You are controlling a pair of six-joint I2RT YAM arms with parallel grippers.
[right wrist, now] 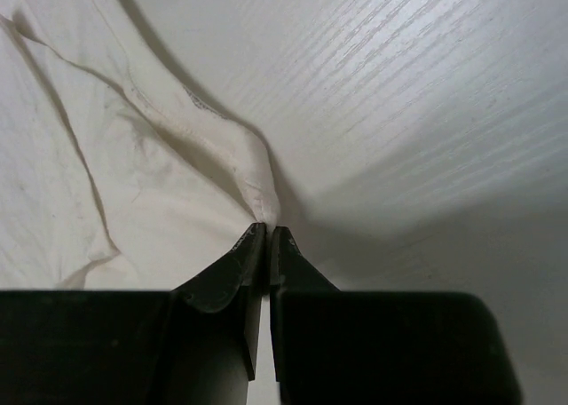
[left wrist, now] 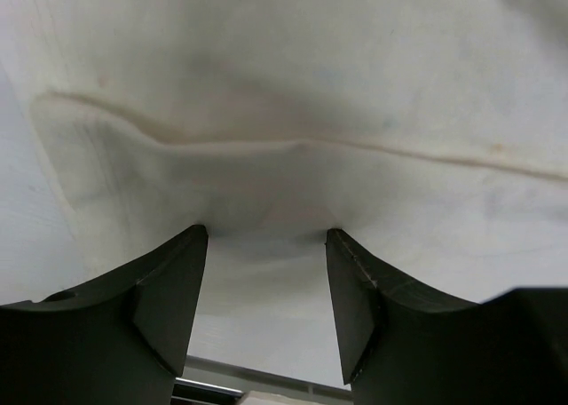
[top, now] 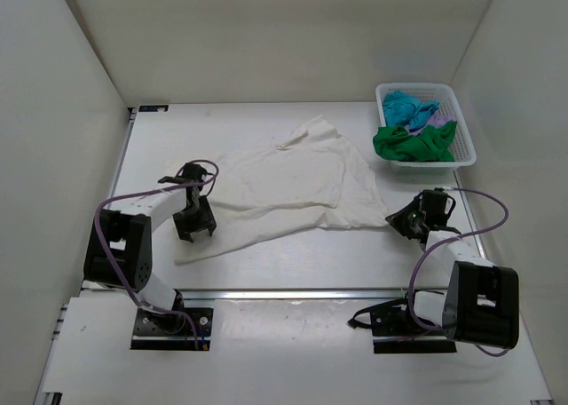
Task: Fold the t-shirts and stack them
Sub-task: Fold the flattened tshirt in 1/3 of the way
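Note:
The cream-white t-shirt (top: 293,187) lies spread on the table, wrinkled. My left gripper (top: 194,224) is open over its near left edge; in the left wrist view (left wrist: 266,245) its jaws stand wide apart with the cloth (left wrist: 293,85) just beyond the fingertips. My right gripper (top: 397,220) is shut on the shirt's near right corner; in the right wrist view (right wrist: 268,232) the jaws pinch a peak of cloth (right wrist: 253,170). The green t-shirt (top: 413,143), turquoise-blue t-shirt (top: 406,108) and pale lilac t-shirt (top: 437,118) lie bunched in the basket.
A white plastic lattice basket (top: 469,147) stands at the back right of the table. White walls enclose the table on the left, back and right. Purple cables loop from both arms.

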